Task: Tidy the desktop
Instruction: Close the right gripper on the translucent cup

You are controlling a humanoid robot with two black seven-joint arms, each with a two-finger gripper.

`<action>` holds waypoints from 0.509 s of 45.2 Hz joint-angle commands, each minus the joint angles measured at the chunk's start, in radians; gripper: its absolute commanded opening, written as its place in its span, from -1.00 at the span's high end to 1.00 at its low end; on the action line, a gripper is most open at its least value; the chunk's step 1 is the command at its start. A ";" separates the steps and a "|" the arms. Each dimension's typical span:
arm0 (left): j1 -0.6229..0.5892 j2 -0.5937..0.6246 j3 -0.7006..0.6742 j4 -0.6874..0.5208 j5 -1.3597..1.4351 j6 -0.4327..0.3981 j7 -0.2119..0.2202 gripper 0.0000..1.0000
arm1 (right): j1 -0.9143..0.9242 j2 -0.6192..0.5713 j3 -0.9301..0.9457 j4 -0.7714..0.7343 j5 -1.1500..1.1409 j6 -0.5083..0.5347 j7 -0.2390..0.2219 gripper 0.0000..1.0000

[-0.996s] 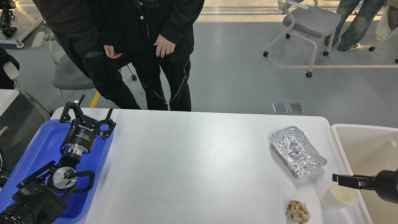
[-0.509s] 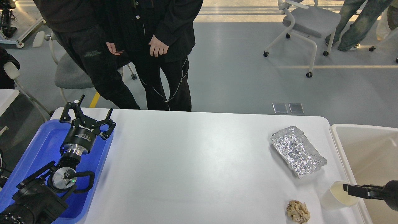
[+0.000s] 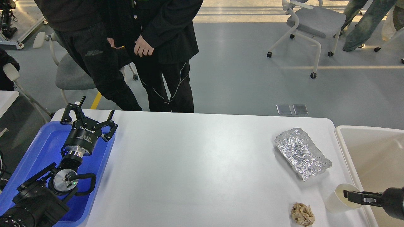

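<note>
The white desktop (image 3: 195, 164) holds a crumpled sheet of silver foil (image 3: 301, 153) at the right, a crumpled beige paper ball (image 3: 302, 214) near the front edge, and a cream paper cup (image 3: 337, 199) at the front right corner. My left gripper (image 3: 90, 116) is open and empty above the blue tray (image 3: 41, 148) at the left. My right gripper (image 3: 347, 193) comes in from the right, side-on, with its tip over the cup's mouth. Its two fingers cannot be told apart.
A cream-coloured bin (image 3: 372, 154) stands against the table's right edge. Two people in black (image 3: 142, 53) stand just behind the far edge of the table. Chairs stand on the grey floor behind.
My right gripper has dropped lower and drawn right, its tip now at the cup's mouth. The people behind the table shifted a little. The left arm has not moved.
</note>
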 commanded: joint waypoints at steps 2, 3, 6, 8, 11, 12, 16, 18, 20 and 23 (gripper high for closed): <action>0.000 0.000 0.000 0.000 0.000 0.000 0.000 -1.00 | -0.004 0.027 -0.001 -0.007 0.003 -0.009 0.003 1.00; 0.000 0.000 0.000 0.000 0.000 0.000 0.000 -1.00 | -0.004 0.027 -0.001 -0.007 0.004 -0.009 0.003 1.00; 0.000 0.000 0.000 0.000 0.000 0.000 0.000 -1.00 | -0.004 0.027 0.008 -0.013 0.004 -0.009 0.003 1.00; 0.000 0.000 0.000 0.000 0.000 0.000 0.000 -1.00 | -0.003 0.026 0.009 -0.013 0.004 -0.009 0.003 1.00; 0.000 0.000 0.000 0.000 0.000 0.000 0.000 -1.00 | -0.003 0.021 0.014 -0.013 0.004 -0.009 0.003 1.00; 0.000 0.000 0.000 0.000 0.000 0.000 0.000 -1.00 | -0.003 0.018 0.014 -0.013 0.004 -0.009 0.003 1.00; 0.000 0.000 0.000 0.000 0.000 0.000 0.000 -1.00 | 0.000 0.017 0.014 -0.012 0.004 -0.009 0.004 1.00; 0.000 0.000 0.000 0.000 0.000 0.000 0.000 -1.00 | 0.002 0.015 0.013 -0.010 0.012 -0.009 0.007 1.00; 0.000 0.000 0.000 0.000 -0.001 0.000 0.000 -1.00 | 0.003 0.014 0.013 -0.009 0.021 -0.007 0.012 1.00; 0.000 0.000 0.000 0.000 0.000 0.000 0.000 -1.00 | 0.007 0.009 0.014 -0.009 0.036 -0.007 0.021 1.00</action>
